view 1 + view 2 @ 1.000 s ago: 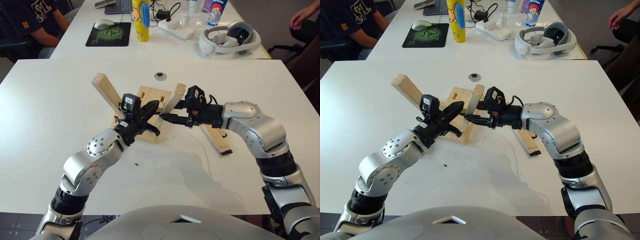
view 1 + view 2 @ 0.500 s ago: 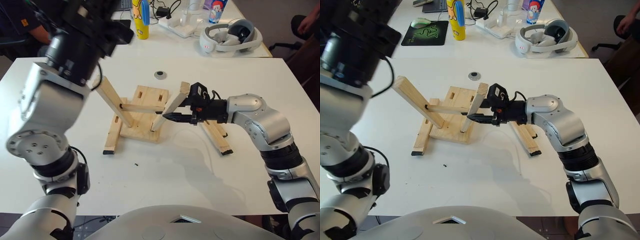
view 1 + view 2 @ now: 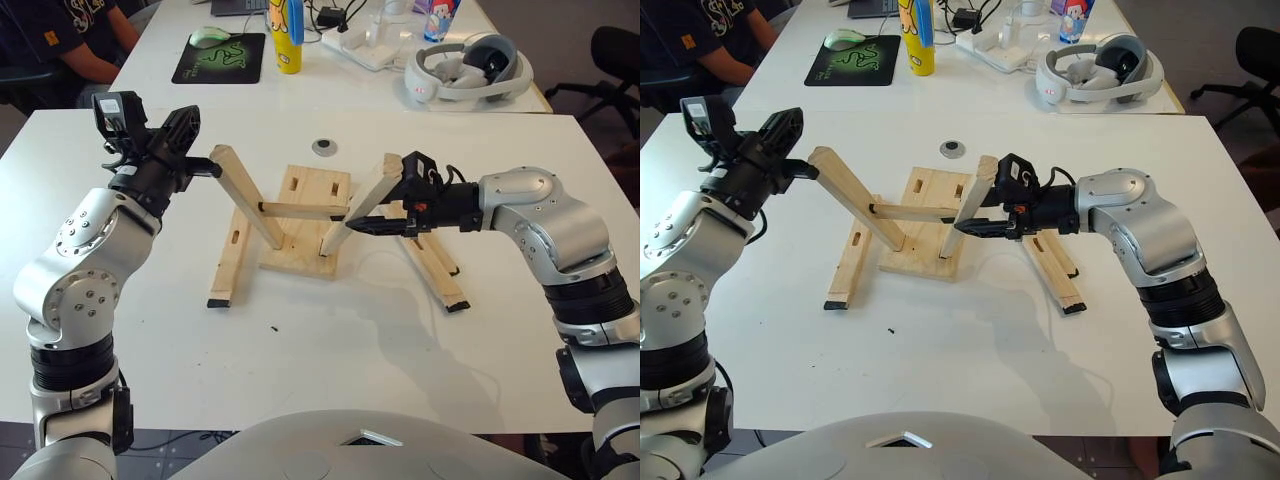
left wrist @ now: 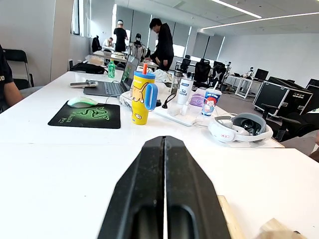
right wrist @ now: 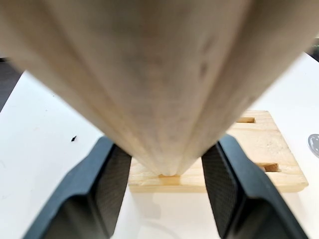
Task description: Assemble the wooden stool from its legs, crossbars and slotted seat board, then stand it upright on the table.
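**Half-built stool frame held on one side only: risk of tipping or a pulled joint**

White surface (image 3: 350,350) at the centre of the room carries all the stool parts; a second desk with loose office items stands on the far side.

Findings:
- The seat board (image 3: 300,252) lies flat mid-surface, slots upward.
- Standing over it is a partial frame: left leg (image 3: 245,195) and right leg (image 3: 367,192), both tilted, joined by one crossbar (image 3: 300,210). Their lower ends rest on or at the board. I cannot tell whether either sits in a slot.
- The right pincer (image 3: 358,224) is clamped across the right leg, one of its fingers (image 5: 99,189) on each side of the wood.
- The left pincer (image 4: 164,149) is closed on nothing, raised at the left, with its tips just beside the top of the left leg.
- One spare leg (image 3: 228,262) lies flat left of the board; more spare parts (image 3: 440,272) lie beneath the right arm.

Assessment of hazards:
- With only one leg held, the frame could pivot about that grip and fall sideways.
- Any twist from the right pincer loads the crossbar joints, which may work loose.
- The closed left pincer is near enough to knock the left leg if it advances without opening.
- A low sweep of the right arm could shove the spare parts towards the near edge.
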Robot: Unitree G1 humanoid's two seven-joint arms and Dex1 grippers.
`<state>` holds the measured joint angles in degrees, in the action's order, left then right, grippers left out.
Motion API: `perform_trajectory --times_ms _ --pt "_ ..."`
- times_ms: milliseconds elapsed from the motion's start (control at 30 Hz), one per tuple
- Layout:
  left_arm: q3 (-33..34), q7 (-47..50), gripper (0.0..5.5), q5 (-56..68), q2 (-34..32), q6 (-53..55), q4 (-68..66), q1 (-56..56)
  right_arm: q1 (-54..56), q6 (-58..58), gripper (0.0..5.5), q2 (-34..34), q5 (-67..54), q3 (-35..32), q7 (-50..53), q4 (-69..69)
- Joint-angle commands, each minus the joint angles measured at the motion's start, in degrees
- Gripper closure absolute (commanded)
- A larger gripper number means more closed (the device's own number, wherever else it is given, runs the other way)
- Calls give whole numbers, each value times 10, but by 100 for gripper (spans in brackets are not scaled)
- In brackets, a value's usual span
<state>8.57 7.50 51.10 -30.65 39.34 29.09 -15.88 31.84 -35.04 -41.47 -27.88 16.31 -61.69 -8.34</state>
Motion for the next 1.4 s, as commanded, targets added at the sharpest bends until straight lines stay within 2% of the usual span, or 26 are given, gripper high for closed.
perform_trajectory --times_ms 33,233,700,933,1100,1400 --pt "-48 -10 550 -14 28 36 12 -12 -9 -26 345 -9 30 46 -35 21" --pt "-81 -9 550 0 76 74 33 6 23 -14 345 6 48 72 -63 34" --pt "-94 4 550 -23 145 79 28 21 69 3 345 39 81 120 -119 60" --pt "-113 -5 550 -26 166 96 12 -13 84 0 345 60 87 129 -116 83" --pt "-151 -27 550 -25 170 124 9 -40 78 -1 345 77 93 126 -99 97" --pt "-147 -32 550 -11 178 155 28 -48 58 -6 345 88 89 120 -70 91"
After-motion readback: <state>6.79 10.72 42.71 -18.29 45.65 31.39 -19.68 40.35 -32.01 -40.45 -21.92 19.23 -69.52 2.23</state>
